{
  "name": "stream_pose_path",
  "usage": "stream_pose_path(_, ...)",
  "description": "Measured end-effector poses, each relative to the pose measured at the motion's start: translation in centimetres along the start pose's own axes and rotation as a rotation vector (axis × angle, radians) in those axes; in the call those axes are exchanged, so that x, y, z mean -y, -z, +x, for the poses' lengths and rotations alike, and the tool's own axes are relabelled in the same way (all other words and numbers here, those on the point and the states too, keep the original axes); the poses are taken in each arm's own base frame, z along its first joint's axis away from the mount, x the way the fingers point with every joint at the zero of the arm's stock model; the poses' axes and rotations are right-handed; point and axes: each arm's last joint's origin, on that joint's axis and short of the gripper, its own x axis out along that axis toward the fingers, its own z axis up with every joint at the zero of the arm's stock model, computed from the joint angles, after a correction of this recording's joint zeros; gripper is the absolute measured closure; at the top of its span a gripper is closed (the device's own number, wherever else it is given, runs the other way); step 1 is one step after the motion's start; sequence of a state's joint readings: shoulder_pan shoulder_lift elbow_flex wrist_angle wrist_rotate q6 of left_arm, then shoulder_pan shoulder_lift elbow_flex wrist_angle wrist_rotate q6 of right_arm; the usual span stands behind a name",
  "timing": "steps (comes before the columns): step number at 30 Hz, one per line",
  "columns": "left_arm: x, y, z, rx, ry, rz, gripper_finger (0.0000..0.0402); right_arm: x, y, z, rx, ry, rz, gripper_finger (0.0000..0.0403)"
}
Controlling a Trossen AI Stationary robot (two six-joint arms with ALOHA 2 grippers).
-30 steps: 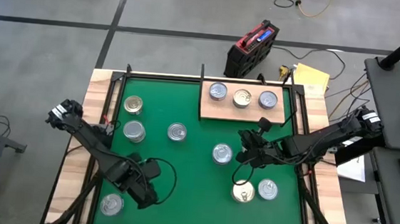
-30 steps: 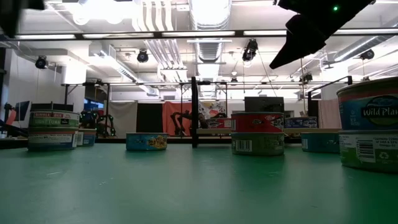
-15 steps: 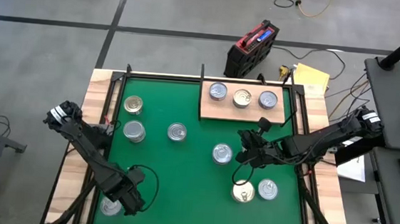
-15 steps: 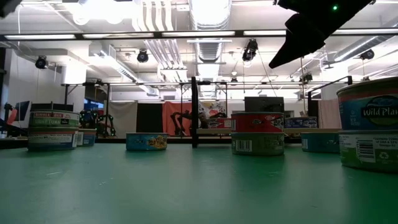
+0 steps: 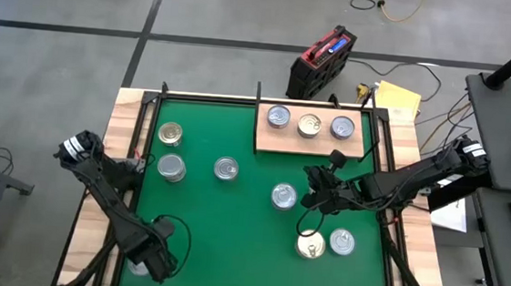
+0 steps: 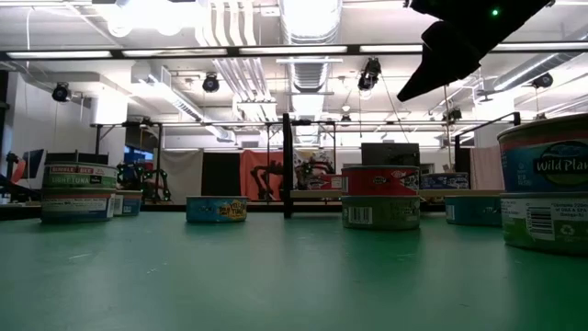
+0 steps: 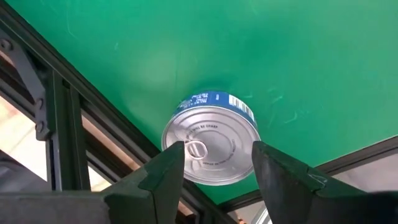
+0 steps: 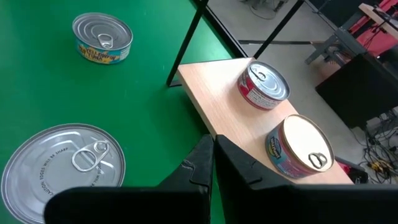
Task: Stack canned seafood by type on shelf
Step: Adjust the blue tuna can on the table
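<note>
Left wrist view, round ribbed-lid tin (image 7: 210, 146), felt-green mat (image 7: 261, 50)

A wooden table (image 5: 102, 195) fills the middle of the overhead frame, covered by a green mat (image 5: 248, 243). At the mat's upper right lies a pale wooden board (image 5: 266, 142) carrying three tins (image 5: 310, 124) in a row. Loose tins sit on the mat: two at upper left (image 5: 171, 135), one near centre (image 5: 226, 169), one right of centre (image 5: 283, 196), two at lower right (image 5: 341, 242), one at lower left, mostly hidden.
</note>
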State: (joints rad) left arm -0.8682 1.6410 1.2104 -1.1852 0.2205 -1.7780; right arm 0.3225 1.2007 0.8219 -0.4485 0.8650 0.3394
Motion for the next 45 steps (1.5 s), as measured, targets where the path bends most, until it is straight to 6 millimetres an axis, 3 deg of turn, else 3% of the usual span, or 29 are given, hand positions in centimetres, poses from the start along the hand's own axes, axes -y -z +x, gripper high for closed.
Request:
stream_pose_path(14, 0.9, 0.3, 1.2, 0.000, 0.002, 0.001, 0.0229, 0.0, -0.1, 0.0, 0.008, -0.002, -0.001, 0.0394)
stream_pose_path(45, 1.3, 0.5, 1.2, -0.033, 0.038, 0.012, 0.0229, -0.1, 0.4, 0.2, -0.001, 0.001, -0.007, 0.0394)
